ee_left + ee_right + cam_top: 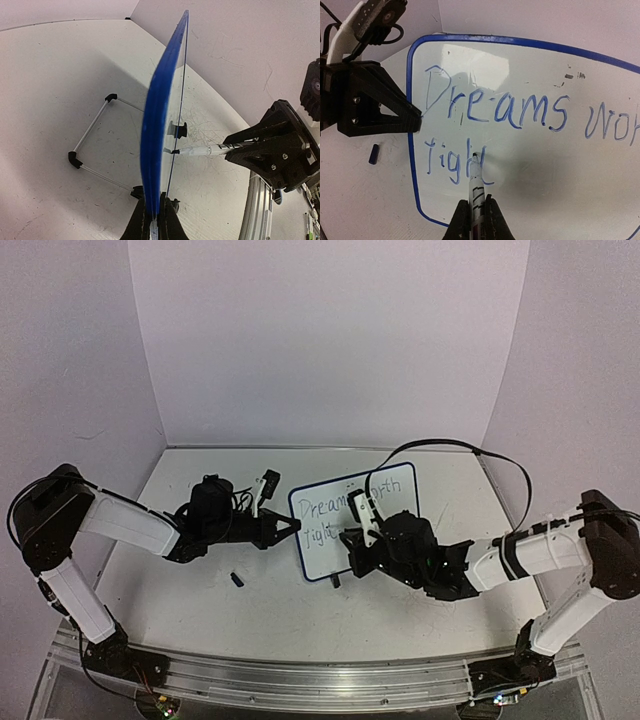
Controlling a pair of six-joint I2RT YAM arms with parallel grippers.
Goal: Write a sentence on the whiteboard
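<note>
Fingers of left gripper (156, 214): black, clenched on the blue rim of the small rectangular glossy whiteboard (555, 170), at its nine o'clock edge in the top view.
Fingers of right gripper (476, 211): clamped round a slim white-barrelled marker (478, 187), its tip touching the board.
Whiteboard: stood mid-table, propped on a thin wire stand (91, 125) with black feet.
Sentence (495, 107): blue cursive; "Dreams wo" ran off-view, with "figh" plus a started stroke beneath.
Surface: scuffed matte white tabletop (200, 615) with grey scribble marks; ribbed aluminium rail (300, 676) at six o'clock.
Room: plain pale lilac walls (320, 340) at twelve o'clock.
Cap (238, 579): small dark cylinder, at seven o'clock of the board, apart from it.
</note>
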